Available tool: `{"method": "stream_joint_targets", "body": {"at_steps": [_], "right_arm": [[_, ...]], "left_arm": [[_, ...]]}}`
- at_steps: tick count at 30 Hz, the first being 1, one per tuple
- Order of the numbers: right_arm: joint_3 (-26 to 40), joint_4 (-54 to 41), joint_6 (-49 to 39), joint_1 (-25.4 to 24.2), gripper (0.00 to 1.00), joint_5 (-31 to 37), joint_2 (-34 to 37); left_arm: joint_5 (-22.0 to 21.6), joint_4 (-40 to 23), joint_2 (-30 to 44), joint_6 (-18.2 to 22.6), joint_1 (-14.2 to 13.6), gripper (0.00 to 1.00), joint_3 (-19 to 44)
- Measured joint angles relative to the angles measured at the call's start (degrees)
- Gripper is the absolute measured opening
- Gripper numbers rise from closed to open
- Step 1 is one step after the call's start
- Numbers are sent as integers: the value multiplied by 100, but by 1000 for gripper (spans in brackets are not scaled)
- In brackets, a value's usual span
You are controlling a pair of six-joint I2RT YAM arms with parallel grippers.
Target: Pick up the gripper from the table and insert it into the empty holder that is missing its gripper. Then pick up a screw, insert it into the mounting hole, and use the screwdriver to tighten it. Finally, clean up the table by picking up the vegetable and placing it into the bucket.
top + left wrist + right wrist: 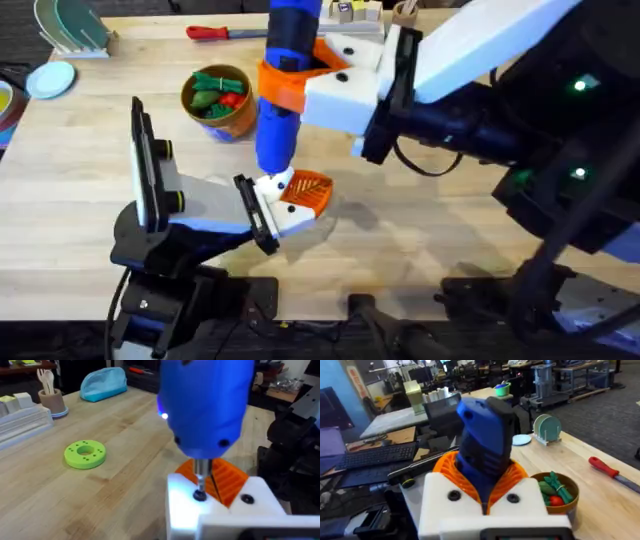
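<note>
My right gripper (pixel 290 88) (pixel 482 487) is shut on the blue screwdriver (pixel 283 70) (pixel 485 442) and holds it upright. The screwdriver's metal bit (pixel 201 471) rests on a screw (pixel 200 495) in the white holder (pixel 182 507), which is a finger mount of my left gripper (pixel 298 196) (pixel 214 479). The orange gripper (pixel 186 468) sits in that holder. The left gripper's two orange pads lie together with nothing between them. The orange-tan bucket (pixel 218 100) (pixel 559 494) stands behind the left arm with green and red toy vegetables inside. The loose vegetable is out of view.
A red-handled screwdriver (pixel 208 32) (pixel 611 471) lies at the table's far edge. A green disc with holes (pixel 85 454) lies flat on the wood, with a blue pouch (pixel 102 384) beyond it. A plate rack (pixel 70 28) stands at the far left corner.
</note>
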Motion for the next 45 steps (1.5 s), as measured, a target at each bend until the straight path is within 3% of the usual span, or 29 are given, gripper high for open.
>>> {"method": "stream_joint_targets", "body": {"at_steps": [45], "right_arm": [[-2,-323,-415,-168,21,-742,0]], "left_arm": [[0,-42,0,0,0,10,0]]}}
